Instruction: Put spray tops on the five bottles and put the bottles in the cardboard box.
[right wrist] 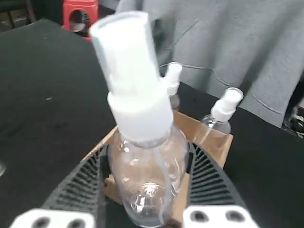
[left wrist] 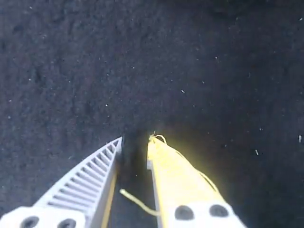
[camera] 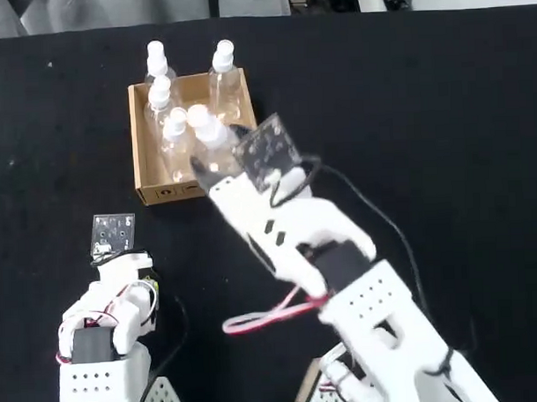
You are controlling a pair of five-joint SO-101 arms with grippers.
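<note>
**Right gripper holds a bottle over the box**

We see the right gripper (right wrist: 148, 149) pinching a bottle (right wrist: 147, 190) by its round, clear body. One finger presses on each side of it. The bottle has a white top (right wrist: 133, 80) on it, and it leans a little. From above, we see it over the box (camera: 167, 193), with the right arm stretched out across the table (camera: 424, 116) to reach it. We cannot tell if the bottle's bottom touches the box floor.

We count four more bottles, and each one has a white top. Two of them (camera: 162, 103) (camera: 176, 138) stand close together on the left side of the box, just beside the held one. Another one (camera: 225, 83) stands in the back right corner of the box. The last one (camera: 156, 62) is at the back left corner. We cannot tell if it is inside the box or just behind it.

The left gripper (left wrist: 136, 141) points down at the black table. Its fingers (left wrist: 175, 180) are close together with only a thin dark gap, and nothing is between them. The left arm sits folded on the near left side of the table, apart from the box.
</note>
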